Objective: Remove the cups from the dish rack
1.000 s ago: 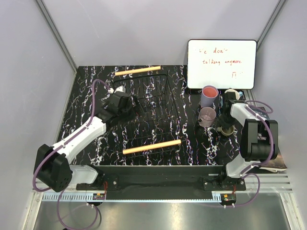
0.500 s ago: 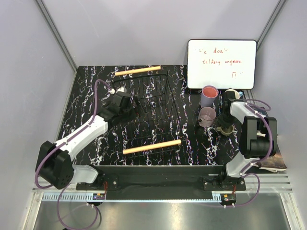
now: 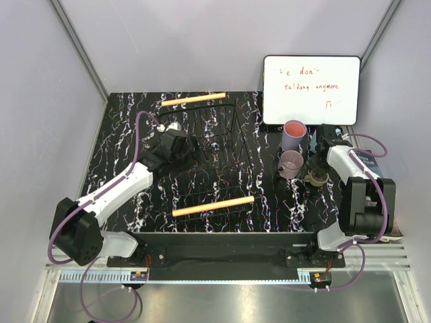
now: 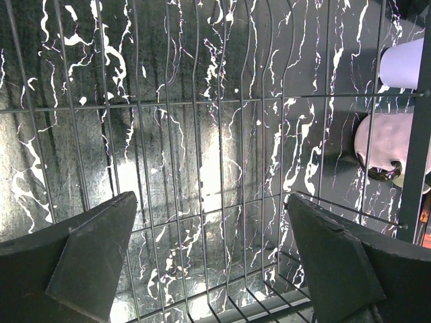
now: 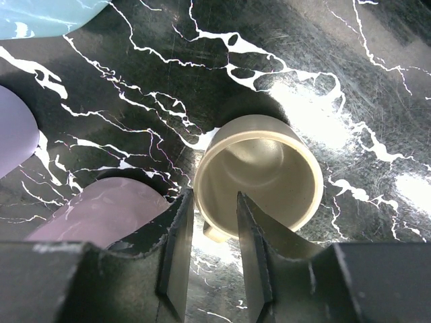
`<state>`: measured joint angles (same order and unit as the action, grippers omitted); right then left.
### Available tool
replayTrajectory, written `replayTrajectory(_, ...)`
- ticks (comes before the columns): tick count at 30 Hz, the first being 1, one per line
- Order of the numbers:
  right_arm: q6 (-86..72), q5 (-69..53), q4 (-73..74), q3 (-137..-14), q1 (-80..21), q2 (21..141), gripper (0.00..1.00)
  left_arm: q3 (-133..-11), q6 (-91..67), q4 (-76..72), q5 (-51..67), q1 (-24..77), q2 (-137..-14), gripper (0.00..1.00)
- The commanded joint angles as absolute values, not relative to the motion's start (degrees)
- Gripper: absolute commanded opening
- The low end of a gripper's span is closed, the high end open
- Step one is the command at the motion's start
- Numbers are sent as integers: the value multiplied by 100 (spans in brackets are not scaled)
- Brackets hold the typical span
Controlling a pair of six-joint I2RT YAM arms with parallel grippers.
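Note:
The dish rack [image 3: 215, 155], black wire with a wooden bar at each end, lies mid-table with no cup showing in it. My left gripper [image 3: 192, 149] hovers over its grid [image 4: 202, 134], open [image 4: 210, 202], nothing between the fingers. Right of the rack stand a lavender cup [image 3: 294, 134], a mauve cup [image 3: 291, 163] and the olive mug [image 3: 318, 177]. My right gripper [image 3: 316, 168] is over the mug [image 5: 269, 168]. Its jaws [image 5: 213, 198] straddle the near wall by the handle, parted wider than the wall, so open. A light blue cup [image 5: 47, 13] shows at the top left of the right wrist view.
A whiteboard [image 3: 311, 89] with red writing leans at the back right, just behind the cups. The lavender cup [image 5: 13, 134] and mauve cup [image 5: 101, 208] stand close on the left of the right gripper. Grey walls enclose the black marbled table [image 3: 135, 128].
The right jaws have parted from the mug's wall, and the mug stays standing on the table. The left gripper has edged to the right over the rack, still open.

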<state>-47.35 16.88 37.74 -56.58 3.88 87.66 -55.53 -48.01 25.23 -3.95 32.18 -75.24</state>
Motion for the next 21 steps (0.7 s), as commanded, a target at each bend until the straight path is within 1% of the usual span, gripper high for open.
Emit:
replayTrajectory(1,-4667,1811,3823,-5766,422,8631,39,-5827,-4755,2505,-545,3270,-7541,99)
replayTrajectory(4,-4658,1819,3832,-5766,422,8508,39,-5836,-4746,2522,-580,3296,-7532,99)
replayTrajectory(8,-4658,1714,3885,-5827,422,7887,40,-5862,-4711,2531,-642,3322,-7532,99)
replayTrajectory(11,-4597,1565,4007,-6037,413,7350,42,-5897,-4676,2557,-694,3340,-7532,99)
replayTrajectory(15,-4395,1319,4227,-6486,273,6927,46,-5950,-4597,2619,-773,3384,-7541,99)
replayTrajectory(18,-4149,1134,4114,-6557,36,6409,50,-6090,-4361,2872,-966,3515,-7585,99)
replayTrajectory(19,-4070,1125,3931,-6548,-287,6242,54,-6195,-4307,2987,-1237,3568,-7585,99)
replayTrajectory(21,-3824,1221,3762,-6521,-622,5688,62,-6423,-4123,3451,-1545,3735,-7646,99)
